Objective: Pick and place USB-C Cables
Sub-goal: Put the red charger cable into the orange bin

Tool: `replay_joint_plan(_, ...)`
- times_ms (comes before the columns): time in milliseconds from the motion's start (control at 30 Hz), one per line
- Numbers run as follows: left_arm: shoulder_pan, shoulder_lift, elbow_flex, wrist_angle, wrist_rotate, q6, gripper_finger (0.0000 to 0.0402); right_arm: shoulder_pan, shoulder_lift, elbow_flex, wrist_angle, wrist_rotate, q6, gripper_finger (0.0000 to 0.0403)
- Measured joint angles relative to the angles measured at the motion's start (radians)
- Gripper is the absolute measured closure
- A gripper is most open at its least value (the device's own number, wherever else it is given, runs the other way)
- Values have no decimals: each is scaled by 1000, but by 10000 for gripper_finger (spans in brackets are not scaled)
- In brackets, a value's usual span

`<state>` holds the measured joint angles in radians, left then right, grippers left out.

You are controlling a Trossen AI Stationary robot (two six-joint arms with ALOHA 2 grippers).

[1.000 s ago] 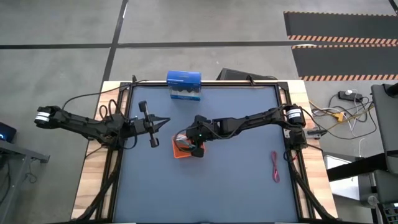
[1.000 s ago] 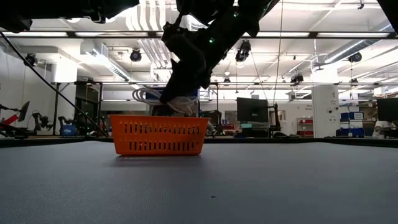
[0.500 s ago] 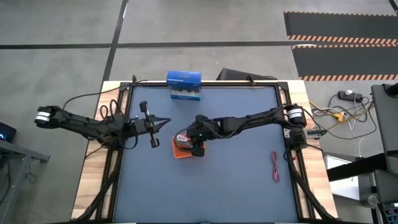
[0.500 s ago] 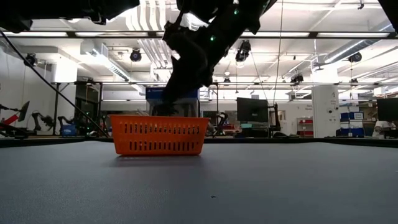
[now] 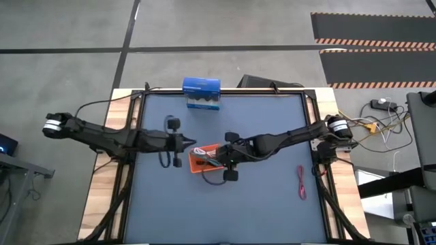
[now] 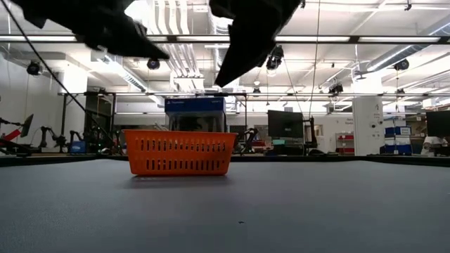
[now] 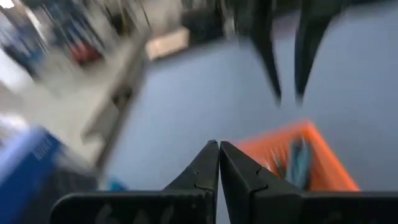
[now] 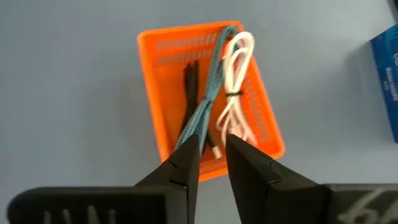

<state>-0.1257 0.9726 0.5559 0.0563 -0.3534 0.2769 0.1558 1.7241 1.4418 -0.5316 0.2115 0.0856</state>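
The orange tray [image 5: 195, 167] [image 6: 179, 152] [image 8: 149, 74] stands on the grey mat near the table's middle. In it lie the teal cable [image 8: 208, 93], the white cable [image 8: 239, 81] and the black cable [image 8: 189, 78]. The red cable [image 5: 300, 182] lies on the mat near the right edge. My right gripper [image 5: 214, 159] [image 8: 211, 146] hovers above the tray's right part, fingers a little apart and holding nothing. My left gripper [image 5: 187, 144] [image 7: 219, 146] hangs shut just left of the tray, pointing at it.
A blue box [image 5: 201, 93] [image 6: 195, 105] stands at the mat's far edge behind the tray. A black frame runs around the mat. Bare mat lies on the near side of the tray and between the tray and the red cable.
My right gripper went down into the tray with the white cable, then rose clear and drew back toward the right and near side; the white cable now lies in the tray. My left gripper has moved right, toward the tray.
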Motion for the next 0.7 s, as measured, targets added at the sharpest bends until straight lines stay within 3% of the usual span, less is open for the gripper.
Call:
replay_joint_plan(133, 0, 113, 104, -258, 5, -102, 402, 31, -20, -22, -22, 3, 8, 349)
replay_joint_plan(233, 0, 194, 157, -354, 10, -159, 402, 51, -50, -51, -42, 26, 29, 358)
replay_joint_plan(500, 9, 375, 238, -412, 75, -139, 402, 90, -138, -155, -7, 111, 123, 367)
replay_joint_plan(700, 13, 394, 261, -414, 74, -110, 402, 102, -182, -181, -44, 137, 292, 367)
